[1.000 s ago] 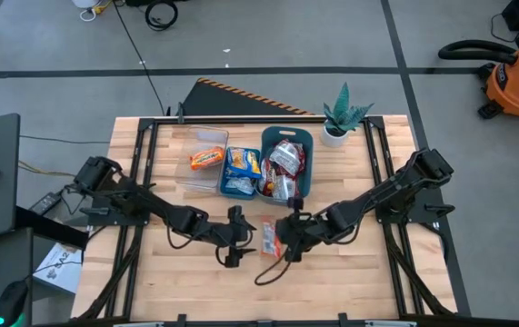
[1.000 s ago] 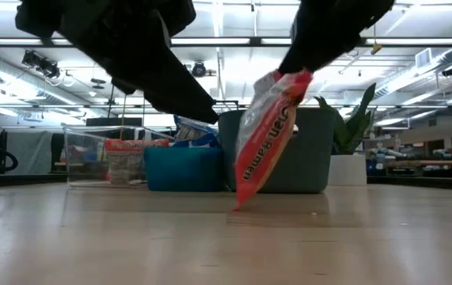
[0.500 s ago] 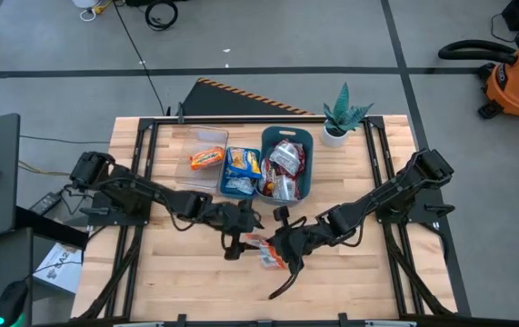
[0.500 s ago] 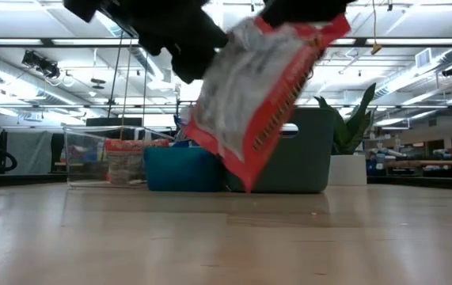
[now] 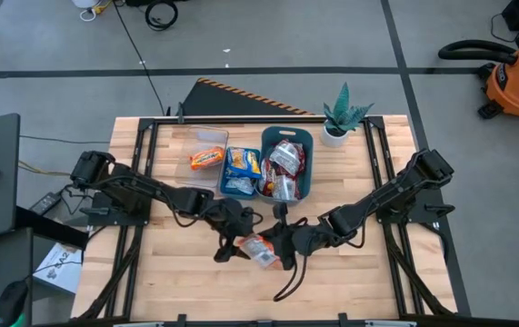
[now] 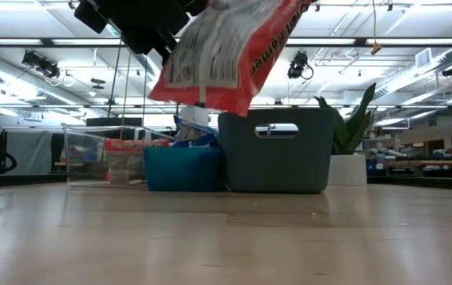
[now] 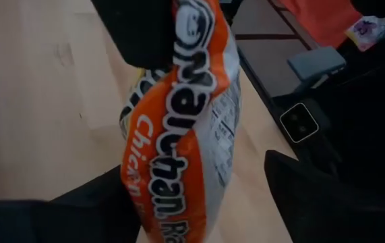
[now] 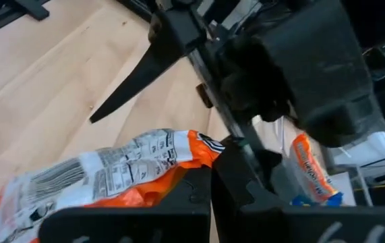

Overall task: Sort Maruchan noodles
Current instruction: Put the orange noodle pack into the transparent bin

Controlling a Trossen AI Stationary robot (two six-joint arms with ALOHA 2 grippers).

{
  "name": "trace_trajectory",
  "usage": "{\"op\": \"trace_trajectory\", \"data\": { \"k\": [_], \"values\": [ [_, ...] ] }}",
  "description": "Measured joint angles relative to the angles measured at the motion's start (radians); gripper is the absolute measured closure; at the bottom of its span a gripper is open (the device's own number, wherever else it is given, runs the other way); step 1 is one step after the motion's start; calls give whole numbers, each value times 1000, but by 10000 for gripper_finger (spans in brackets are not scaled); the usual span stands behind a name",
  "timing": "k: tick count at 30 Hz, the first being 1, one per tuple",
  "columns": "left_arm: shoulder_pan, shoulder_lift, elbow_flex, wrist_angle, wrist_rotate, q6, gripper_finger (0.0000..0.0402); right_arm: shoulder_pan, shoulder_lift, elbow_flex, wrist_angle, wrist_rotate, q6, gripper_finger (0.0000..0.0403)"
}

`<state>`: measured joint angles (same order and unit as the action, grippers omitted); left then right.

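Fingers of both arms meet over the middle of the worktop (image 5: 177, 272), where an orange-red Maruchan packet (image 5: 259, 249) hangs in the air between them. Left gripper (image 5: 238, 238) has one end of the packet between its still-open fingers, while the right gripper (image 5: 282, 243) clamps the opposite end. From table height the packet shows lifted clear of the wood, tilted, its printed back turned toward the camera. Farther back stand three bins in a row: a clear bin (image 5: 206, 143) with one orange packet, a small blue bin (image 5: 222, 186) with yellow-and-blue packets, and a teal bin (image 5: 309, 145) holding red-and-white ones. A potted plant (image 5: 342, 116) stands just beside the teal bin.
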<state>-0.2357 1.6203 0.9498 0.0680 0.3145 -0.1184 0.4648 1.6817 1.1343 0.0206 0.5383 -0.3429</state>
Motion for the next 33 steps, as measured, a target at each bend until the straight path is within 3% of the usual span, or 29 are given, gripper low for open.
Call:
{"op": "trace_trajectory", "data": {
  "k": [16, 20, 25, 33],
  "values": [
    [3, 0, -1, 0, -40, 2, 282, 23, 0, 0, 65, 20, 0, 384],
    [3, 0, -2, -1, -40, 0, 295, 28, -6, 0, 35, 31, 67, 358],
    [4, -3, -2, -20, 4, 0, 297, 43, -60, 0, -71, 117, 116, 305],
    [34, -137, -2, -240, -30, 3, 296, 84, -165, 1, -208, 228, 249, 250]
  ]
}}
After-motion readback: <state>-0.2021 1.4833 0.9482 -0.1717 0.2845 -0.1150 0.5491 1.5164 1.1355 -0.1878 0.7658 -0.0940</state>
